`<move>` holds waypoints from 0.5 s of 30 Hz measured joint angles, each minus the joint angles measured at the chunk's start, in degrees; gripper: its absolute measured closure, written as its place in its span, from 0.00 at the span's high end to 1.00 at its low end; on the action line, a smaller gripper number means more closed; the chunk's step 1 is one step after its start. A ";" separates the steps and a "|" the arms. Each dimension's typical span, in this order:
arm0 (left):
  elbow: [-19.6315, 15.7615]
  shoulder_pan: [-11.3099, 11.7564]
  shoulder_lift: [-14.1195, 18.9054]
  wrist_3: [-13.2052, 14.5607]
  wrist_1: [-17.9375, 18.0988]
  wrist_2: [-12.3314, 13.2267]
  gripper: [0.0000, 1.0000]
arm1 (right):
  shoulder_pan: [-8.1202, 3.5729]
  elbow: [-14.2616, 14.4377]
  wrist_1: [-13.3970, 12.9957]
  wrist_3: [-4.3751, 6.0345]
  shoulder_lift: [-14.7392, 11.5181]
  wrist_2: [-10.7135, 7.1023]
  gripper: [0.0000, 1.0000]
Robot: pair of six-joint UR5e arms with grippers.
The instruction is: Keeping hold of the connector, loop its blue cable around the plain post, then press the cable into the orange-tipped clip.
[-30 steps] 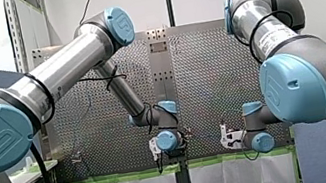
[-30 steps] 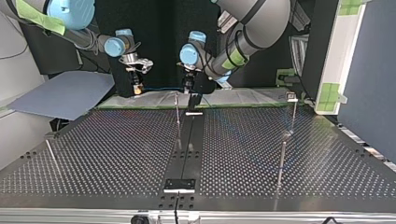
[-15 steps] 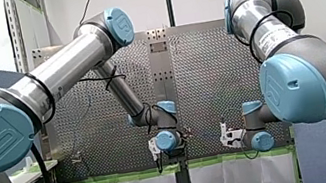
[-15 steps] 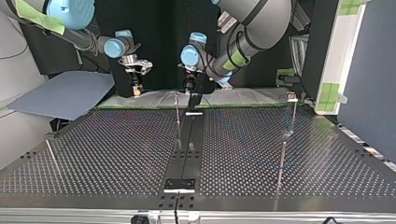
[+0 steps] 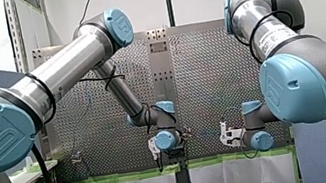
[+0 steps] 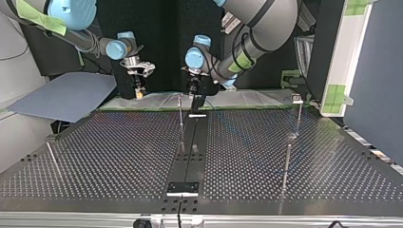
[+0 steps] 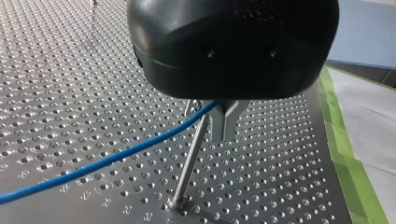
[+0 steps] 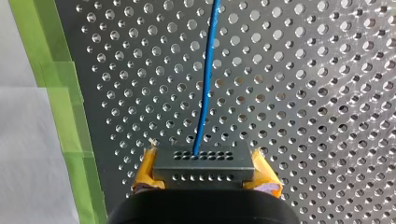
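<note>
the connector point(image 8: 201, 164) is sitting between the yellow pads point(image 8: 147, 175) of my right gripper point(image 8: 204, 175). its fingers are squeezing the connector from both sides, low over the table point(image 8: 303, 93) and near the green tape point(image 8: 60, 93). the blue cable point(image 8: 206, 88) is coming out of the connector and running away across the holes. further along, the fingers of my left gripper point(image 7: 224, 128) are pinching the cable, just beside the top of the plain post point(image 7: 190, 158). the cable is crossing in front of that post, but it is not going all the way around, so i think the loop is only starting. pressing the cable into the clip is not done yet, and i am not finding the orange-tipped clip in these views. counting now: one connector, one blue cable, two grippers, and four thin posts point(image 6: 286, 164) standing on the table in the top view.
</note>
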 joint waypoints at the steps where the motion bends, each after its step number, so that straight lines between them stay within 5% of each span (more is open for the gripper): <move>1: 0.00 0.02 0.00 0.00 -0.01 0.05 0.00 | 0.03 -0.01 -0.03 0.12 0.00 -0.06 0.00; 15: 1.61 0.31 -1.52 -2.38 -0.15 1.50 0.00 | 0.07 -0.03 -0.27 0.90 0.06 -0.18 0.00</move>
